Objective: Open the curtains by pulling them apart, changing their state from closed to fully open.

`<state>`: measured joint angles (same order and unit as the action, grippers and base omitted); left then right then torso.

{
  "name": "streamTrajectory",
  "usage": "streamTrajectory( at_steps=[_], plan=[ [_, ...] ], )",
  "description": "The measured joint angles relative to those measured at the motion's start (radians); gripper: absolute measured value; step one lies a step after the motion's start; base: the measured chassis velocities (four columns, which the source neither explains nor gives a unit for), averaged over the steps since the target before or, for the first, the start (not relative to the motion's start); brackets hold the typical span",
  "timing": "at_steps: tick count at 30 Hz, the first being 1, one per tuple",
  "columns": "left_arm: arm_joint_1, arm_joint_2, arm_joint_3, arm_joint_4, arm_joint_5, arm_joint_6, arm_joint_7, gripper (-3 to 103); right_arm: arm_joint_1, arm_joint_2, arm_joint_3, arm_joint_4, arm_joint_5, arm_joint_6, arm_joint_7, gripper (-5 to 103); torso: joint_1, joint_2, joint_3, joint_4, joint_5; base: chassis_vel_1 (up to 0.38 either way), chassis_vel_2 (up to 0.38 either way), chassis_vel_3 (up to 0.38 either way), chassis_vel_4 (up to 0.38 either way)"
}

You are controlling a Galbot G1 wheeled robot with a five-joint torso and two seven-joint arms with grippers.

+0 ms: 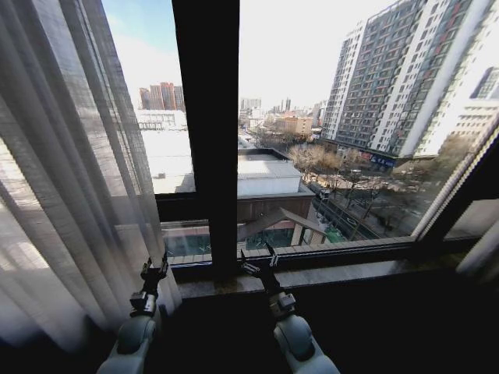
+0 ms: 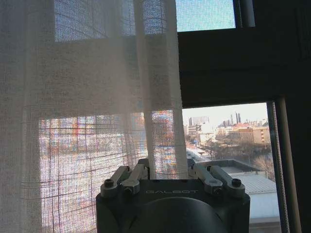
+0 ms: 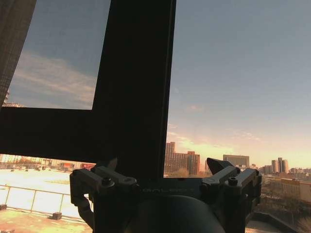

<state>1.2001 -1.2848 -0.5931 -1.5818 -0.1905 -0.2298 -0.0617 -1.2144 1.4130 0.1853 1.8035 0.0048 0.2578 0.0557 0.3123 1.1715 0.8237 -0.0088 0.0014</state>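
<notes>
Sheer curtains (image 1: 70,179) bunched at our left, window mostly uncovered.

Our left gripper (image 1: 153,270) reaches up beside the curtain's inner edge, fingers partly open, holding nothing. Our right gripper (image 1: 260,261) is raised before the dark window frame (image 1: 207,132), its fingers wide apart.

The curtains (image 2: 87,121) are sheer, coarse-woven cloth (threads plainly visible), the left gripper (image 2: 172,171) matt dark casing with bare-metal links

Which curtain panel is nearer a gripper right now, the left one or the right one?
The left curtain panel: the left gripper sits right at its inner edge. The right curtain panel, gathered at the window's far side, has no gripper near it.
</notes>
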Motion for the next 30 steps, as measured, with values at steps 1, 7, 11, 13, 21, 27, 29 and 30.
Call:
streamTrajectory(
  at_steps=[1,7,11,13,21,27,29,30],
  plan=[
    [0.001,0.000,0.000,0.000,0.000,-0.001,0.000,29,0.000,0.000,0.000,0.000,0.000,0.000,0.000,100,0.000,0.000,0.000,0.0000,0.0000,0.000,0.000,0.000,0.000],
    [0.016,-0.004,-0.007,-0.007,0.000,-0.009,0.001,7,0.000,0.000,0.000,0.000,0.000,0.000,0.000,100,0.000,0.000,0.000,0.0000,-0.0001,0.000,0.000,0.000,0.000],
    [0.027,-0.005,-0.013,-0.017,-0.001,-0.011,0.001,1,0.000,0.000,0.000,0.000,0.000,0.000,0.000,100,0.000,0.000,0.000,0.0000,-0.0001,0.000,0.000,0.000,0.000],
    [0.033,-0.005,-0.016,-0.023,-0.001,-0.012,0.001,0,0.000,0.000,0.000,0.000,0.000,0.000,0.000,100,0.000,0.000,0.000,0.0000,-0.0001,0.000,0.000,0.000,0.000],
    [0.049,-0.001,-0.027,-0.050,-0.006,-0.012,-0.001,0,0.000,0.000,0.000,0.000,0.000,0.000,0.000,100,0.000,0.000,0.000,-0.0001,0.0000,0.032,0.037,-0.040,-0.035],
    [0.060,0.003,-0.034,-0.058,-0.008,-0.019,-0.002,0,0.000,0.000,0.000,0.000,0.000,0.000,0.000,100,0.000,0.000,0.000,0.0000,0.0000,0.186,0.169,-0.176,-0.158],
    [0.062,0.003,-0.035,-0.062,-0.010,-0.020,-0.002,0,0.000,0.000,0.000,0.000,0.000,0.000,0.000,100,0.000,0.000,0.000,0.0000,0.0000,0.250,0.233,-0.274,-0.248],
    [0.063,0.004,-0.035,-0.065,-0.011,-0.020,-0.002,0,0.000,0.000,0.000,0.000,0.000,0.000,0.000,100,0.000,0.000,0.000,0.0000,0.0000,0.256,0.253,-0.290,-0.256]
  ],
)
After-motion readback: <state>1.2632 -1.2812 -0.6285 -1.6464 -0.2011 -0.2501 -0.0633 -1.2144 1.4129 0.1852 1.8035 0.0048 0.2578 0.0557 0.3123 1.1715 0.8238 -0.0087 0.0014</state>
